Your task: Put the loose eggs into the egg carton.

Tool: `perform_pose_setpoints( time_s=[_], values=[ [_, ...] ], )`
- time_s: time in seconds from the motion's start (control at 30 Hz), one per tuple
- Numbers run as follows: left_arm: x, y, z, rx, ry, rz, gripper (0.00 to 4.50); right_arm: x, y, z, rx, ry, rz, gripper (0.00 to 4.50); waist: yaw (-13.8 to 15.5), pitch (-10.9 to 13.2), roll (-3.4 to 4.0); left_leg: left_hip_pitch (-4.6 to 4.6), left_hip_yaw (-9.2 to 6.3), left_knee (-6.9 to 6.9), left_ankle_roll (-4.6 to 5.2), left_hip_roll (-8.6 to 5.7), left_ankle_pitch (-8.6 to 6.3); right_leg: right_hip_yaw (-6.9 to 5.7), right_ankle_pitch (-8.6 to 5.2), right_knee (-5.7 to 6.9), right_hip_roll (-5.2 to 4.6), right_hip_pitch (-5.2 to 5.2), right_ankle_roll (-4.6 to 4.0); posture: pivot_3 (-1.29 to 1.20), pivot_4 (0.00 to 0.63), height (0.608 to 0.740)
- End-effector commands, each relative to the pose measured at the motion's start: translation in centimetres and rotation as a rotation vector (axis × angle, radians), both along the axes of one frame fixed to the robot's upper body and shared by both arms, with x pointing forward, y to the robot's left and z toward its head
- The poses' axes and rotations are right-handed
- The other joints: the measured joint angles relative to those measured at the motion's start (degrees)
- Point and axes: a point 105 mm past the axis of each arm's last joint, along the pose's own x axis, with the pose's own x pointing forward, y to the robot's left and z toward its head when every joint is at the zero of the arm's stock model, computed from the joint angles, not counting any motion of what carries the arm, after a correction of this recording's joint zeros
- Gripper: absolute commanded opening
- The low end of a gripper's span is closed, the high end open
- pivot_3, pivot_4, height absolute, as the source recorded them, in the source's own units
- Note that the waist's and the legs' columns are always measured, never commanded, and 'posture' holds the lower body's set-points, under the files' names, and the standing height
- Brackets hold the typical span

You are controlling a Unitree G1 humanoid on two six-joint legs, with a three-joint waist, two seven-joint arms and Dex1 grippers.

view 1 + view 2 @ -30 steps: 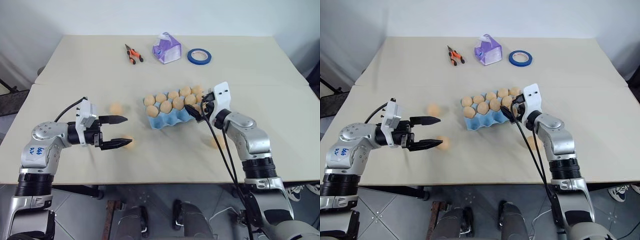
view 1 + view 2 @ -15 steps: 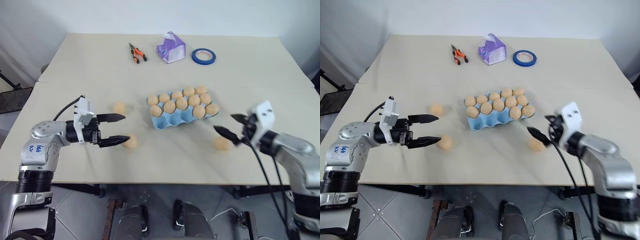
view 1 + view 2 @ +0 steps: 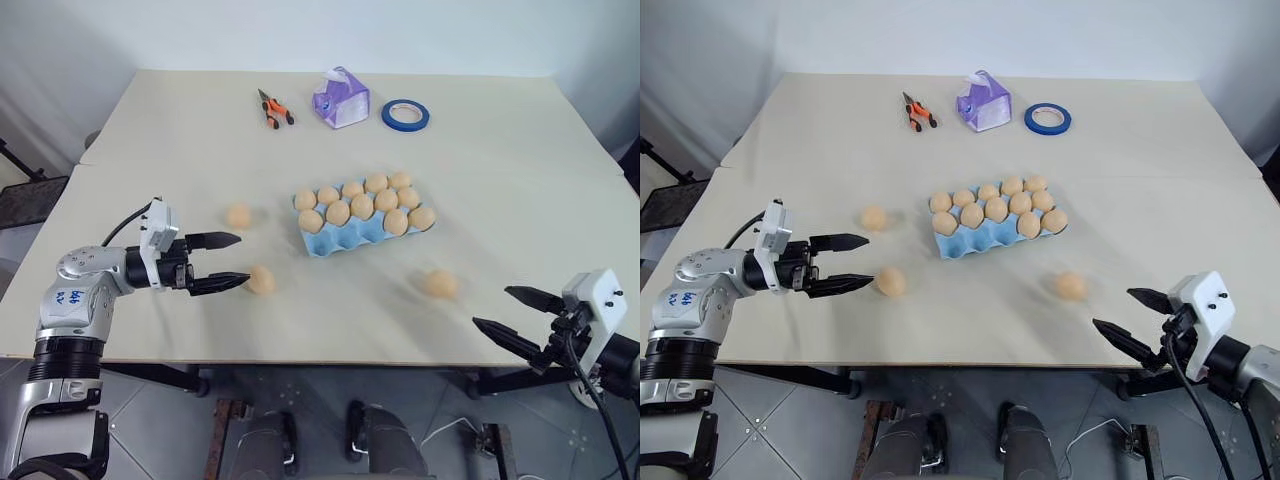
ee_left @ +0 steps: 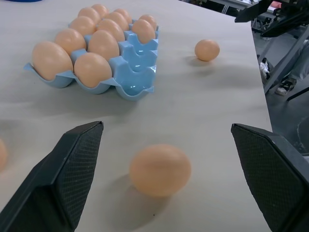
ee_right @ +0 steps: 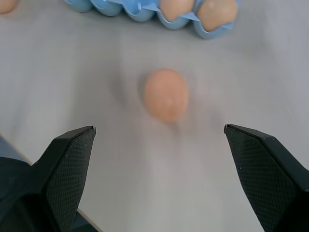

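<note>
On the cream table point(image 3: 520, 160), seen from the head camera, the light blue egg carton point(image 3: 345, 237) sits near the middle, twelve eggs filling its cups except the three at its left-front end. Three loose eggs lie on the bare tabletop: one point(image 3: 238, 215) to the left of the carton, one point(image 3: 262, 279) nearer the front edge, and one point(image 3: 439, 283) to the right-front of the carton. The left gripper point(image 3: 226, 262) points toward the carton with its jaws spread wide and empty; the front-left egg lies just past the tip of its nearer finger, not between the fingers. The right gripper point(image 3: 510, 313) hangs over the table near its front-right edge, jaws wide apart and holding nothing, the right-hand egg well apart from it. Pliers point(image 3: 270, 108), a purple tissue pack point(image 3: 336, 97) and a blue tape roll point(image 3: 404, 113) lie along the far side.

From the left wrist, the two black fingers point(image 4: 72, 169) stand far apart with the front-left egg point(image 4: 160, 169) on the table ahead, roughly midway between them but untouched. The carton point(image 4: 126, 75) lies beyond.

From the right wrist, the fingers point(image 5: 70, 166) are likewise wide, the right-hand egg point(image 5: 166, 94) lying ahead on the table between their lines, the carton's edge point(image 5: 145, 9) behind it.
</note>
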Motion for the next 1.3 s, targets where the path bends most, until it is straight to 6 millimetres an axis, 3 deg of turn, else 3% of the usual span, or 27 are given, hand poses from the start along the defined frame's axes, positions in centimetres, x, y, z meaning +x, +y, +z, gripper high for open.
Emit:
perform_pose_setpoints(
  time_s=[0.03, 0.23, 0.43, 0.57, 0.83, 0.9, 1.07, 1.23, 1.3],
  values=[
    [0.3, 0.2, 1.2, 0.005, -0.049, -0.008, 4.50, 1.0, 1.5, 1.4, 0.012, -0.085, 0.013, 4.46, -0.04, 0.00, 0.00, 0.00, 0.00, 0.00, -0.01, 0.00, 0.01, 0.00, 0.01, -0.01, 0.00, 0.00, -0.01, 0.00, 0.150, 0.740],
    [0.2, 0.0, 1.2, 0.008, -0.056, -0.012, 4.50, 4.6, 3.3, -0.1, 0.052, -0.090, -0.055, 4.46, -0.08, 0.00, 0.00, 0.00, 0.00, -0.08, -0.04, 0.03, 0.06, 0.00, 0.03, -0.06, 0.00, -0.03, -0.07, 0.00, 0.150, 0.740],
    [-0.2, 0.2, 1.3, 0.013, -0.064, -0.003, 4.50, 6.1, 3.9, -2.4, -0.021, -0.041, -0.051, 4.46, 0.03, 0.00, 0.00, -0.14, -0.03, 0.00, 0.12, -0.04, 0.21, -0.07, 0.03, 0.00, -0.02, -0.09, 0.00, 0.00, 0.150, 0.740],
    [-0.5, 0.4, 1.4, 0.013, -0.067, 0.010, 4.50, 6.9, 3.9, -2.6, -0.048, -0.058, -0.057, 4.46, -0.04, 0.00, 0.00, -0.16, 0.01, 0.04, 0.21, -0.06, 0.14, -0.03, 0.07, -0.03, -0.03, -0.08, 0.07, 0.00, 0.150, 0.740],
    [-0.6, 0.3, 1.2, 0.008, -0.066, 0.020, 4.50, 7.0, 4.2, -1.8, -0.053, -0.081, -0.034, 1.72, -0.09, 0.00, 0.00, -0.12, -0.04, 0.05, 0.09, -0.03, 0.08, -0.04, 0.09, 0.07, -0.02, -0.08, 0.06, 0.00, 0.150, 0.740],
    [-0.6, 0.2, 1.2, 0.005, -0.066, 0.021, 4.50, 6.9, 4.1, -1.6, -0.059, -0.084, -0.034, 1.28, -0.06, 0.00, 0.00, -0.13, -0.04, 0.05, 0.10, -0.04, 0.08, -0.05, 0.09, 0.08, -0.02, -0.08, 0.06, 0.00, 0.150, 0.740],
    [-0.6, 0.1, 1.2, 0.002, -0.068, 0.022, 4.50, 7.0, 3.9, -1.0, -0.063, -0.105, -0.040, 1.06, -0.06, 0.00, 0.00, -0.13, -0.04, 0.06, 0.11, -0.04, 0.10, -0.05, 0.09, 0.08, -0.02, -0.08, 0.06, 0.00, 0.150, 0.740],
    [-0.6, 0.1, 1.2, 0.001, -0.071, 0.025, 4.50, 8.6, 5.4, 2.4, 0.013, -0.173, -0.034, 1.03, -0.41, 0.00, 0.00, -0.10, -0.01, 0.10, 0.09, -0.03, 0.10, -0.02, 0.11, 0.13, -0.02, -0.08, 0.03, 0.00, 0.150, 0.740],
    [-0.5, 0.0, 1.2, 0.000, -0.073, 0.027, 4.50, 10.3, 7.5, 4.2, 0.079, -0.192, -0.005, 1.02, -0.65, 0.00, 0.00, -0.09, -0.02, 0.10, 0.05, 0.00, 0.13, -0.02, 0.14, 0.15, -0.02, -0.08, -0.02, 0.00, 0.150, 0.740]
  ],
)
